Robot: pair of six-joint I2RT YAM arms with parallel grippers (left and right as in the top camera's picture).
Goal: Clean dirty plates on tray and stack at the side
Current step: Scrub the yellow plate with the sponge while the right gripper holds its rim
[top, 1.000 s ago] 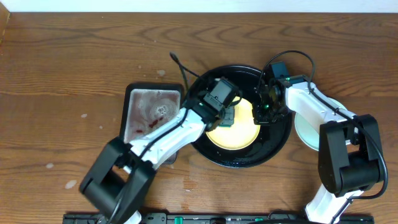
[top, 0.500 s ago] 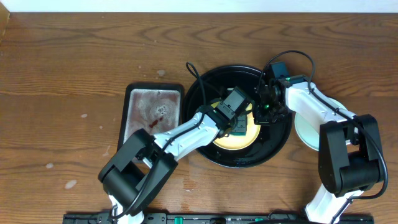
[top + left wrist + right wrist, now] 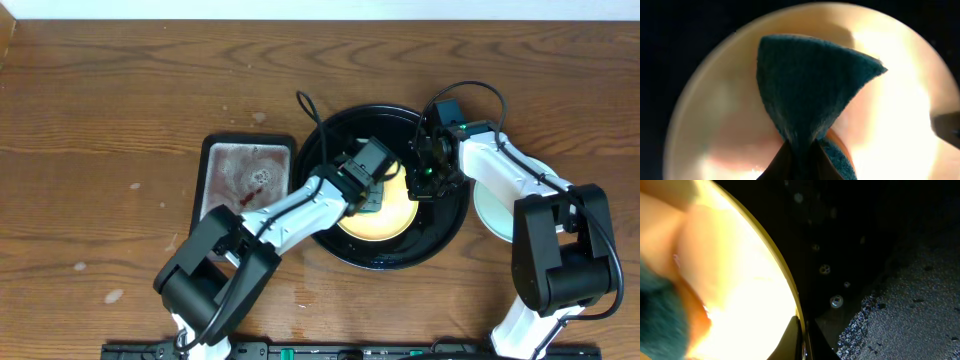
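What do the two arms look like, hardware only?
Left arm and right arm: white link shells, bulky black joint housings, black camera blocks at the wrists. A thin black cable loops off each wrist. Small green light at the right wrist.

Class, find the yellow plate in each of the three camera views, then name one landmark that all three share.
Overhead: yellow plate lies centre-right, inside the tray.
Left wrist: plate fills most of the frame, behind the sponge.
Right wrist: plate fills the left half.
Shared landmark: the black tray around it, seen as dark corners in left wrist and the right side in right wrist.
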